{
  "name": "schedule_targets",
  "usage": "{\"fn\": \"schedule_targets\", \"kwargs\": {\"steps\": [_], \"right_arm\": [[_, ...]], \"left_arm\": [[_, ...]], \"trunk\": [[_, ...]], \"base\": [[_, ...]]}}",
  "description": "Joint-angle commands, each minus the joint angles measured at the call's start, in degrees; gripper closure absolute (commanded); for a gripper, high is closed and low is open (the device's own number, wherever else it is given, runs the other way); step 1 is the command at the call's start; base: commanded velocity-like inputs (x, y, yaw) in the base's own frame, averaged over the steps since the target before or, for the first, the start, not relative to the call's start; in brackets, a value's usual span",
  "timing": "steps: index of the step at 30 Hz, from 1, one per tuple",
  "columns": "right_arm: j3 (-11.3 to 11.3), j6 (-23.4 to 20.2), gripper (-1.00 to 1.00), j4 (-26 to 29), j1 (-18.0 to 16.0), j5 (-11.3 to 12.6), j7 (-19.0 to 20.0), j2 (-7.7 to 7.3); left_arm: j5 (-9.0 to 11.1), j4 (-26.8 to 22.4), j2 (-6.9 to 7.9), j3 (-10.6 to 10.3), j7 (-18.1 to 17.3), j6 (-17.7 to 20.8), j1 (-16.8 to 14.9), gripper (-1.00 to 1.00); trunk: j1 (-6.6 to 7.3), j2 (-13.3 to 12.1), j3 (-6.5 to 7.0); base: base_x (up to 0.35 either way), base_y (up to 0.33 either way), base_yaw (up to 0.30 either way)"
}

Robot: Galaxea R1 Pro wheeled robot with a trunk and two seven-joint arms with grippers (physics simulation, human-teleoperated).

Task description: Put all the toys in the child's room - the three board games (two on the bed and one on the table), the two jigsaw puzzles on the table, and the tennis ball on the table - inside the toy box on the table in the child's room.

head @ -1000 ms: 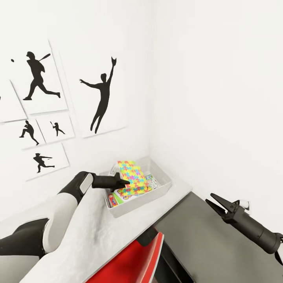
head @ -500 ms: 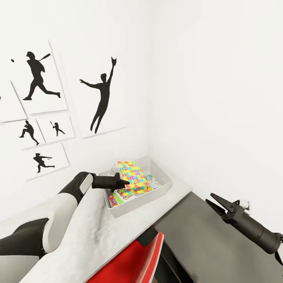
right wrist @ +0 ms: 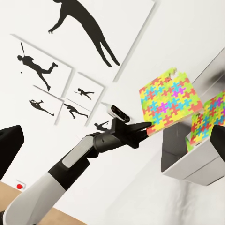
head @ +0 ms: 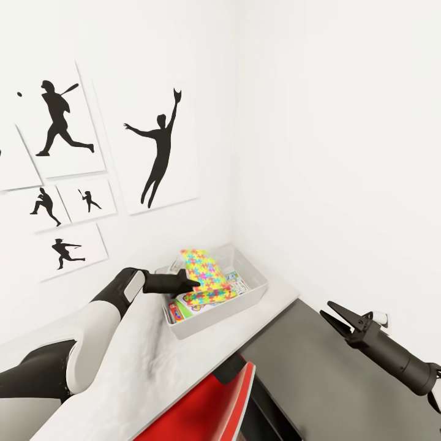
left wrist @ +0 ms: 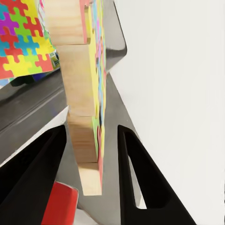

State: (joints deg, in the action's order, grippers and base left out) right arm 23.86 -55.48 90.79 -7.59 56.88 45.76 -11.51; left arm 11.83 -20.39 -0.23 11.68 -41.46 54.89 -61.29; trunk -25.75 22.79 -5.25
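Observation:
My left gripper (head: 188, 283) reaches over the left rim of the pale grey toy box (head: 248, 301) on the table (head: 153, 367). A jigsaw puzzle (head: 201, 268) stands tilted on edge between its fingers. In the left wrist view the puzzle's wooden edge (left wrist: 84, 117) sits between both black fingers (left wrist: 136, 178) with a gap on each side, so the gripper is open. A second jigsaw puzzle (head: 211, 297) lies in the box on printed board games (head: 182, 309). My right gripper (head: 327, 311) hangs open and empty, off to the right of the table.
The toy box stands in the room's corner, with white walls close behind and to the right. Baseball silhouette pictures (head: 160, 150) hang on the left wall. A red chair (head: 214, 404) is under the table's edge. A dark grey surface (head: 331, 380) lies below my right arm.
The puzzle at my left gripper has tipped more upright, its top edge swinging left. Both arms and the toy box have stayed put.

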Motion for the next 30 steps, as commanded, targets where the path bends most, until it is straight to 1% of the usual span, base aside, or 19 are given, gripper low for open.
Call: {"fn": "schedule_targets", "kwargs": {"steps": [1,6,7,8,11,19,22,23,25,26,27,29,30], "right_arm": [[0.0,-0.2,-1.00,0.0,-0.1,-0.1,0.2,0.00],[0.0,-0.2,-1.00,0.0,-0.1,-0.1,0.2,0.00],[0.0,-0.2,-1.00,0.0,-0.1,-0.1,0.2,0.00],[0.0,-0.2,-1.00,0.0,-0.1,-0.1,0.2,0.00],[0.0,-0.2,-1.00,0.0,-0.1,-0.1,0.2,0.00],[0.0,-0.2,-1.00,0.0,-0.1,-0.1,0.2,0.00],[0.0,-0.2,-1.00,0.0,-0.1,-0.1,0.2,0.00],[0.0,-0.2,-1.00,0.0,-0.1,-0.1,0.2,0.00],[0.0,-0.2,-1.00,0.0,-0.1,-0.1,0.2,0.00],[-0.1,-0.2,-1.00,0.0,-0.1,-0.1,0.2,0.00],[-0.1,-0.2,-1.00,0.0,-0.1,-0.1,0.2,0.00],[-0.1,-0.2,-1.00,0.0,-0.1,-0.1,0.2,0.00],[-0.1,-0.2,-1.00,0.0,-0.1,-0.1,0.2,0.00]], "left_arm": [[0.0,0.0,-0.03,0.3,0.7,0.2,-0.1,1.00],[0.0,0.0,-0.03,0.8,1.7,0.2,-0.1,1.00],[0.0,0.0,-0.05,1.2,1.7,0.2,-0.1,-1.00],[0.0,0.0,-0.07,1.9,1.8,0.2,-0.1,-1.00],[0.0,0.0,-0.10,2.7,1.8,0.2,-0.1,-1.00],[-0.1,0.0,0.16,2.9,2.0,0.1,-0.1,-1.00],[-0.1,0.0,0.83,2.9,2.1,0.1,-0.1,-1.00],[-0.1,0.0,1.37,2.9,2.1,0.1,-0.1,-1.00],[0.0,0.0,3.05,2.9,1.7,0.0,0.0,-1.00],[0.1,0.0,4.52,2.9,1.2,-0.1,0.0,-1.00],[0.1,0.0,5.47,2.9,0.6,-0.1,0.0,-1.00],[0.5,0.0,7.22,2.9,-1.8,0.1,0.1,-1.00],[0.7,0.0,8.03,2.9,-4.0,0.1,0.1,-1.00]], "trunk": [[-0.04,0.1,-0.13],[-0.04,0.1,-0.13],[-0.04,0.1,-0.13],[-0.04,0.1,-0.13],[-0.04,0.1,-0.13],[-0.04,0.1,-0.13],[-0.04,0.1,-0.13],[-0.04,0.1,-0.13],[-0.04,0.1,-0.13],[-0.04,0.1,-0.13],[-0.04,0.1,-0.13],[-0.04,0.1,-0.13],[-0.04,0.1,-0.13]], "base": [[0.000,0.000,0.000],[0.000,0.000,0.000],[0.000,0.000,0.000],[0.000,0.000,0.000],[0.000,0.000,0.000],[0.000,0.000,0.000],[0.000,0.000,0.000],[0.000,0.000,0.000],[0.000,0.000,0.000],[0.000,0.000,0.000],[0.000,0.000,0.000],[0.000,0.000,0.000],[0.000,0.000,0.000]]}}
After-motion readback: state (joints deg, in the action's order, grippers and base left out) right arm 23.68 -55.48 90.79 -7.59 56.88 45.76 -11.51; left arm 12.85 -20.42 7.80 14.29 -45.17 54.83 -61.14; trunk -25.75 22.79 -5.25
